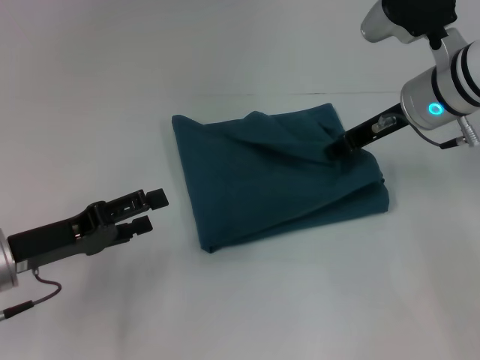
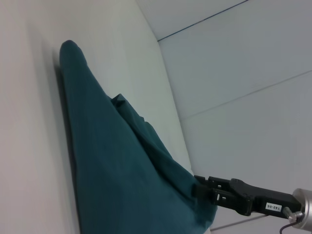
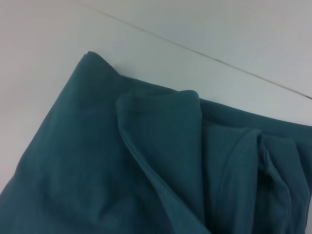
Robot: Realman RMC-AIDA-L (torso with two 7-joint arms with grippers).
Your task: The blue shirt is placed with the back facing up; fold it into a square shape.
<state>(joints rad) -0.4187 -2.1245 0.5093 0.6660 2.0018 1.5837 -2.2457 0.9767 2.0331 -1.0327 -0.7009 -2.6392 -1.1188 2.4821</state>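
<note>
Teal blue shirt [image 1: 262, 176] folded roughly square, right tool [image 1: 335, 147] closing on its right edge, left tool [image 1: 147, 211] released, apart.

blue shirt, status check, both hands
Right hand closing on the blue shirt, at its right side. Left hand open, off to the shirt's left. Shirt folded, rumpled. Nothing in the way.

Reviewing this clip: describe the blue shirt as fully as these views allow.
The blue shirt is plain dark teal, soft cotton-looking cloth, already folded into a rough, layered square lying on the white table. Its upper layers are rumpled, with diagonal creases and a raised ridge. No lettering shows. The right gripper touches its upper right part, where the cloth bunches around the tip. The left gripper hovers open to its left, apart from it.
</note>
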